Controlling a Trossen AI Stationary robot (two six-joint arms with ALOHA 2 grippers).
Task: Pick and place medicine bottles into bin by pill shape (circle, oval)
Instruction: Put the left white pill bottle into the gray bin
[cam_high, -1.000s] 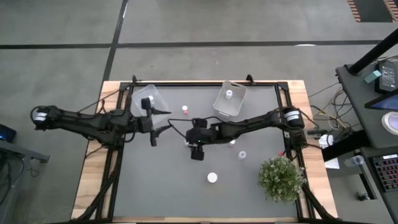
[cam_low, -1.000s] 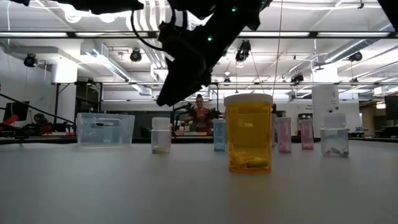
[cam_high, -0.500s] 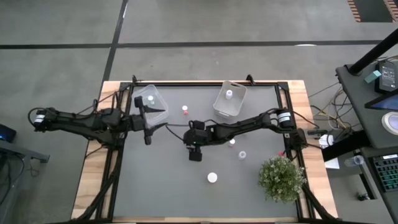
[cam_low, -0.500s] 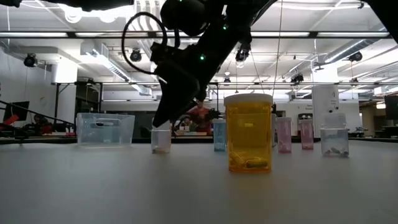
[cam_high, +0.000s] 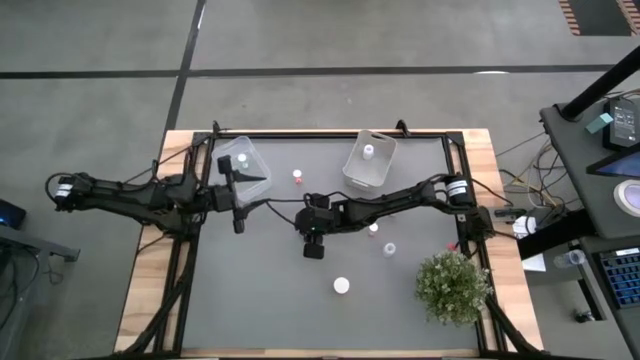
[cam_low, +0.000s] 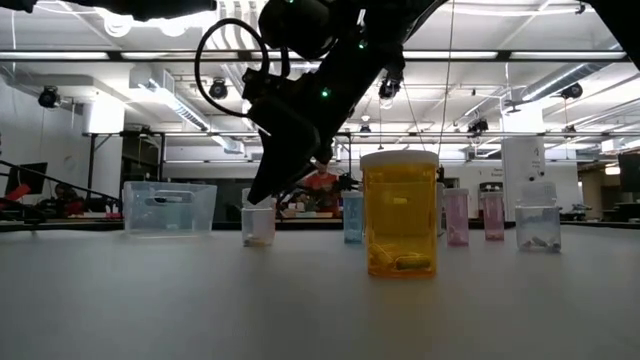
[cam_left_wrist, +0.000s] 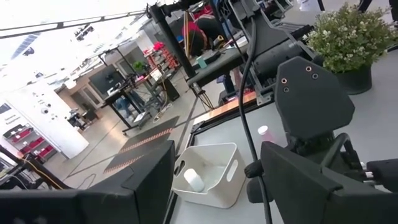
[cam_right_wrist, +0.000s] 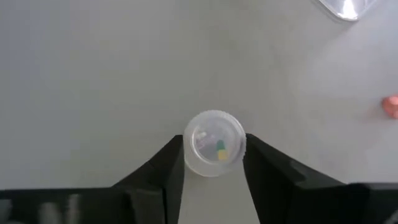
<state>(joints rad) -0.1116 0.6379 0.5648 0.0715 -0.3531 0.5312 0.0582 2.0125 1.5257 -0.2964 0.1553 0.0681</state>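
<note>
A small medicine bottle with a see-through top stands upright on the grey table, and pills show inside it. My right gripper has come down over it near the table's middle, one finger on each side. In the low view this bottle stands under the dark fingers. My left gripper hovers open and empty next to the clear left bin. A white-capped pink bottle, two white ones and an amber bottle stand loose on their bases. My right gripper pinches the bottle's round top by its two opposite sides between the two fingers. The fingers come from above, pointing down. The bottle stands upright with its base on the table.
A second bin at the back centre holds one white bottle. A bushy green plant stands at the near right corner. Several more bottles line the far side in the low view. People and workbenches show in the room beyond.
My right gripper has come down toward the table, from well above the small bottle until its fingers reach down around the bottle's top. The bottle has stayed in place on the table.
</note>
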